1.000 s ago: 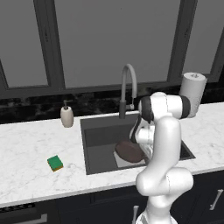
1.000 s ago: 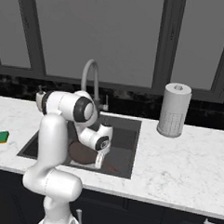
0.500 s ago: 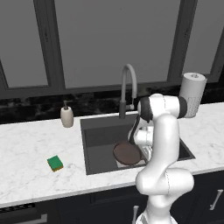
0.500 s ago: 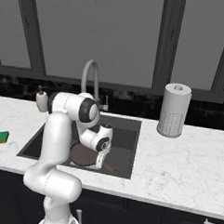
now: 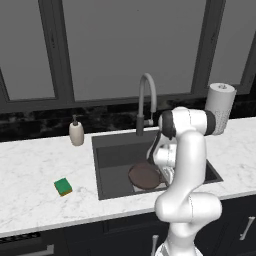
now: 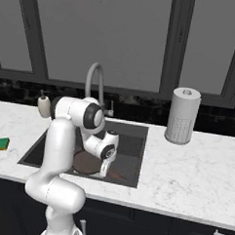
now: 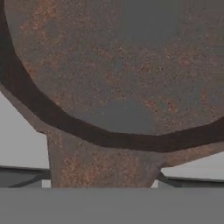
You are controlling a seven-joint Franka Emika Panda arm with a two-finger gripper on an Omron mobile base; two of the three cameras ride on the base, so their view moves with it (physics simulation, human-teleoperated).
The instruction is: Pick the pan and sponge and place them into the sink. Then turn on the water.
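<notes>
You are looking at a kitchen counter with a dark sink (image 5: pixel 107 172) set into white marble. The arm reaches down into the basin, and the gripper (image 6: pixel 103 170) hangs low over the near right part of the floor. The pan (image 5: pixel 144 175) lies flat in the basin directly under the hand; in the hand view its rusty round bowl (image 7: pixel 118 65) spreads ahead of the tool and its handle runs back toward the fingers, so the long axis lines up with the hand. Whether the jaws are clamped on that handle or parted around it, you cannot tell; the fingertips are hidden.

The sponge (image 5: pixel 63 187) sits on the counter well apart from the tool, off to its left past the basin's left rim, near the front edge. That is likely the direction your coming move must go: up out of the basin, then left across the rim. The faucet (image 5: pixel 146 100) stands behind the hand; no water is running.
</notes>
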